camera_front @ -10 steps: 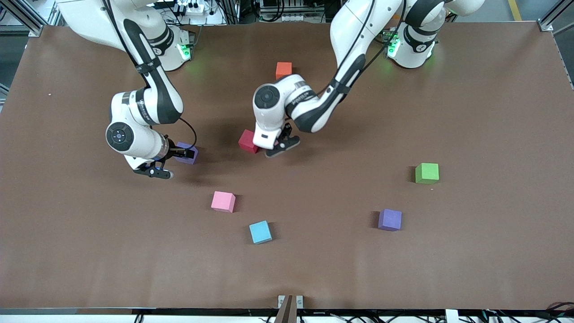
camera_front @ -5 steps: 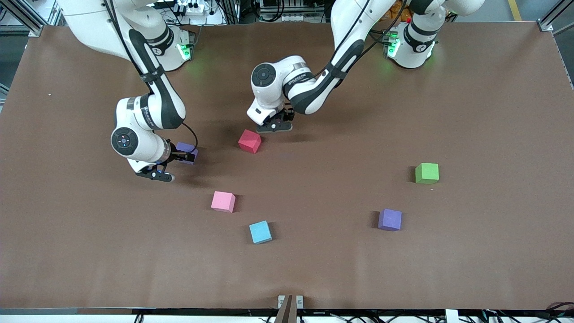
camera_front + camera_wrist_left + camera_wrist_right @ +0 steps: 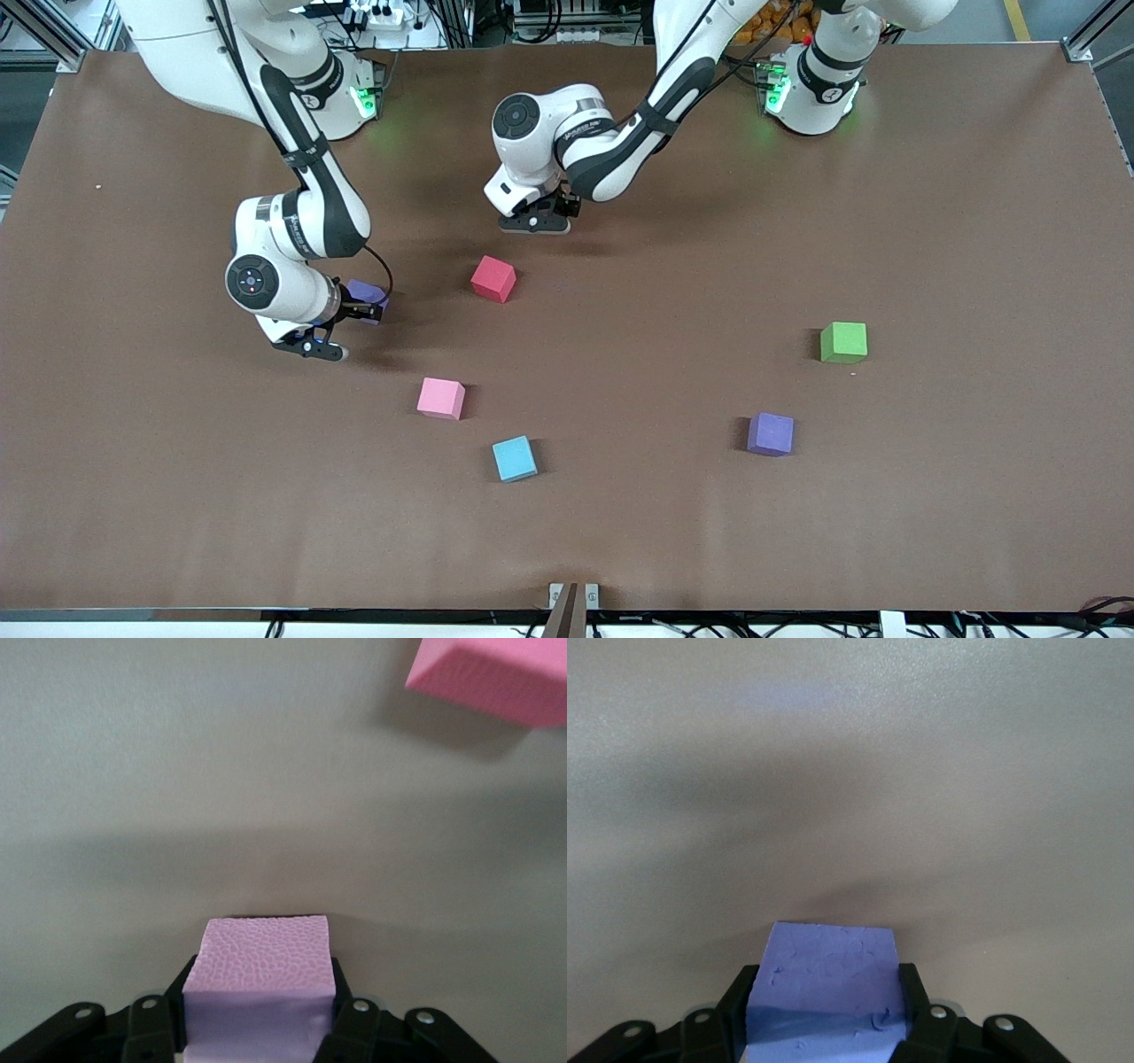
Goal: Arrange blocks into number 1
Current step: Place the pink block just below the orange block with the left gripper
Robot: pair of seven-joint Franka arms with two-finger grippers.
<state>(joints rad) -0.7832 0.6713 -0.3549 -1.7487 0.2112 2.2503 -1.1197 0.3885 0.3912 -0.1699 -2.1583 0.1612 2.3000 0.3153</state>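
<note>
Right gripper [image 3: 361, 307] jaws are part open around a purple block [image 3: 368, 291] on the counter [image 3: 930, 221]. The red block [image 3: 493, 279] lies beside it, toward the left arm's end. Left gripper [image 3: 534, 221], over the counter near red, pinches a lilac block [image 3: 266, 957].

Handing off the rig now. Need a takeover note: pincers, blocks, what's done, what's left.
Left pincer: shut on a pale pinkish cube, over the table.
Right pincer: part open around one purple block, toward the right arm's end.
Loose: red block, pink block, second purple block, cyan block, green block. Orange one not in sight.
Done: no 1 formed yet.
Left: line up all the blocks.
</note>
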